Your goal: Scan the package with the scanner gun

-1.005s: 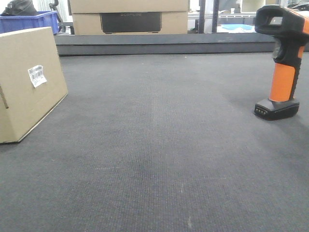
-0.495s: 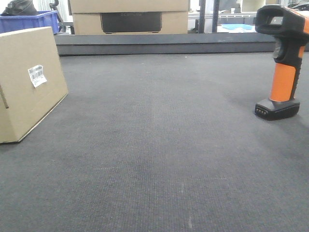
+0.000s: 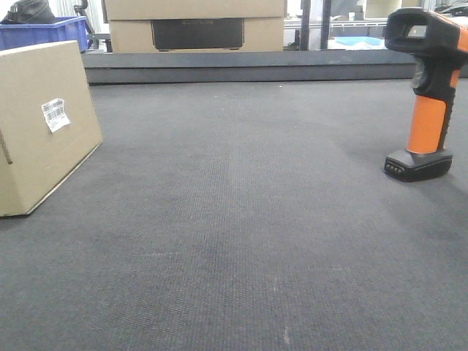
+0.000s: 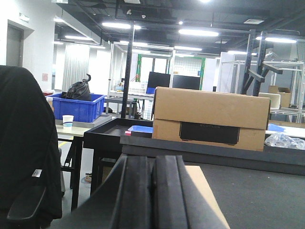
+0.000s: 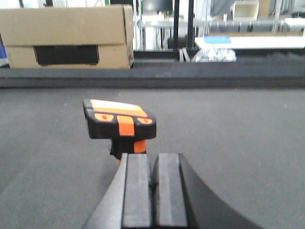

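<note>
The package [image 3: 44, 124], a tan cardboard box with a small white barcode label [image 3: 55, 114], stands at the left of the dark mat. In the left wrist view a strip of the package [image 4: 206, 193] shows just right of my left gripper [image 4: 153, 162], which is shut with nothing between its fingers. The scanner gun [image 3: 428, 95], with a black head and an orange handle, stands upright on its base at the right. My right gripper [image 5: 153, 160] is shut and empty, on the near side of the scanner gun [image 5: 119, 121]. Neither gripper shows in the front view.
A larger cardboard box with a dark panel [image 3: 196, 25] sits beyond the raised back edge of the mat [image 3: 248, 66]. A blue bin [image 3: 44, 31] stands at the far left. A black chair back [image 4: 24, 152] is at the left of the left wrist view.
</note>
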Tool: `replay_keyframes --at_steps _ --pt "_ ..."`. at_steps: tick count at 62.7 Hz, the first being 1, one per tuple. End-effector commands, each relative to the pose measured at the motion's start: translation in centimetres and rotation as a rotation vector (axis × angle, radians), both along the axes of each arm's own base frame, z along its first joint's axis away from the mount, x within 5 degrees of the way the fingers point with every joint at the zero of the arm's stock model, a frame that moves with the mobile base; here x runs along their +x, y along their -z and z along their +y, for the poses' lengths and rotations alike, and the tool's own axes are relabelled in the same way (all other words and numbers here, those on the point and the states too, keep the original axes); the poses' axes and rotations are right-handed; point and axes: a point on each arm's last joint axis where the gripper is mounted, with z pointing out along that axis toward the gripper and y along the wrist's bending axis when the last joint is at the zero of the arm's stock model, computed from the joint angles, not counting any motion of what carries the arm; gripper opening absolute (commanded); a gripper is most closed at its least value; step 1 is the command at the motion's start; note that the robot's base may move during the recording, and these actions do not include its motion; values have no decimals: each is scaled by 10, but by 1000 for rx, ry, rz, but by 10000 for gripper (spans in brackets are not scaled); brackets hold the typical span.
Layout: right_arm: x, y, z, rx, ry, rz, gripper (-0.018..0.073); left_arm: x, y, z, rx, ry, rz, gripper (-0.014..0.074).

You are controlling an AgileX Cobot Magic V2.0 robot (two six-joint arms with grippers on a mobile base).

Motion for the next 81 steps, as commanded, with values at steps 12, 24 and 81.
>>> replay_keyframes --at_steps 12,24,81 --pt "-28 40 3 46 -9 -51 -162 -1 -1 0 -4 4 -23 -111" --pt "-22 62 3 -13 -37 -61 -162 -2 -1 0 -5 2 -17 -111" --pt "-22 66 1 -64 7 -13 -162 -2 -1 0 -5 2 -17 -111"
